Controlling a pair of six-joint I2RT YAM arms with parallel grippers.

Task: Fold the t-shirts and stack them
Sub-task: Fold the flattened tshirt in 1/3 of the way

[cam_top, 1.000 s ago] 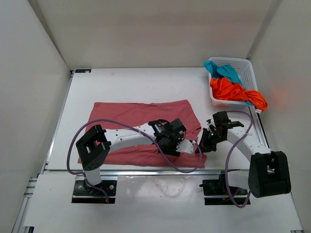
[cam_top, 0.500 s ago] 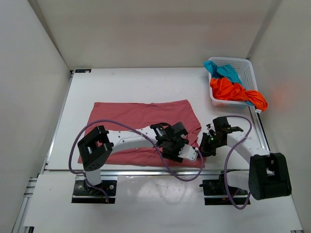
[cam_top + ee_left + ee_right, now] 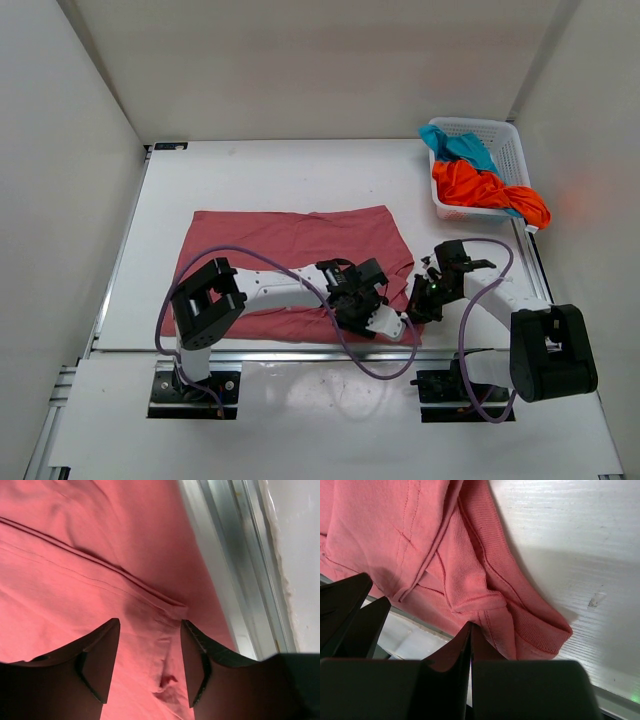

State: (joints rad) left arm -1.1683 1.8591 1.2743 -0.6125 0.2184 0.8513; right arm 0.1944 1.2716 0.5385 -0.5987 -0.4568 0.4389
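While spread flat, the pink t-shirt (image 3: 75, 570) lies between parted left fingers (image 3: 102, 660).

No readable text, label, brand, number or sign shows in any view, neither on the shirts, the basket, the table nor the arms.

We are looking at a lab test cell, not a home: a bare white desk (image 3: 290, 180) boxed in by plain white panels (image 3: 70, 180), two robot arms bolted to an aluminium rail (image 3: 300, 350) at its near edge, purple cables (image 3: 345, 335) looping loose, and a white plastic lattice basket (image 3: 505, 150) in the corner.
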